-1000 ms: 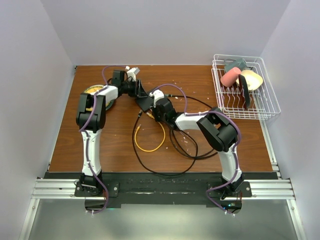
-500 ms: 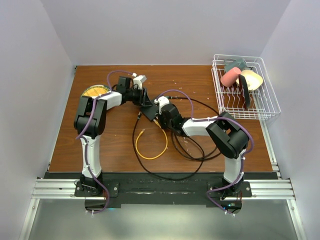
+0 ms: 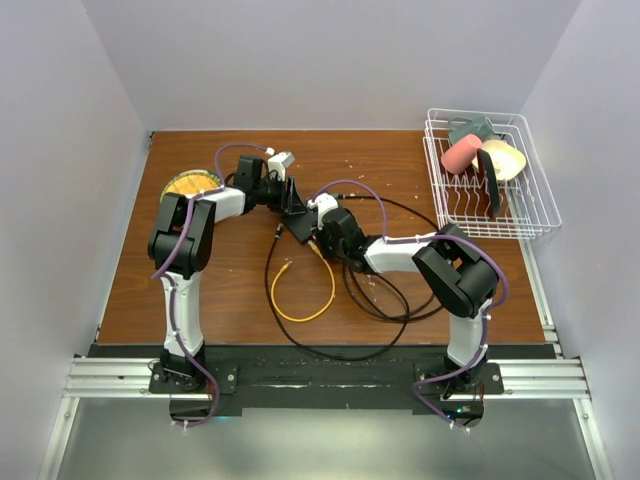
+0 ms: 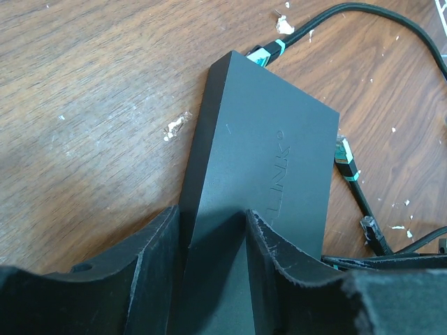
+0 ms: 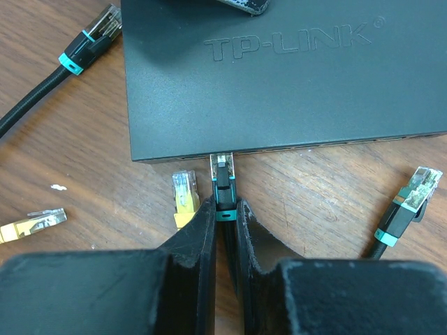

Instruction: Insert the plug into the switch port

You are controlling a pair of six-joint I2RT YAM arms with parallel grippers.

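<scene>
From above, the switch (image 3: 298,224) lies flat on the wooden table (image 3: 230,300) left of the frame's centre. The left gripper (image 3: 291,197) is at its upper end and the right gripper (image 3: 318,230) at its lower right edge. A looped yellow cable (image 3: 322,290) and coils of black cable (image 3: 330,346) crowd the space just below. A white wire rack (image 3: 545,205) stands well apart at upper right.

In the left wrist view, the fingers (image 4: 157,244) are clamped on the near end of the switch. One teal-banded connector (image 4: 263,56) touches its far corner at the top, and another (image 4: 346,155) lies just beside its right edge.

In the right wrist view, the fingers (image 5: 199,230) are pinched together on the plug (image 5: 222,183). Its tip meets the switch port (image 5: 222,158) in the lower edge of the switch; the depth cannot be told. A yellow connector (image 5: 184,192) lies just left of the plug, nearly touching the left finger. Loose teal-banded ends rest at upper left (image 5: 87,43) and lower right (image 5: 408,202).
</scene>
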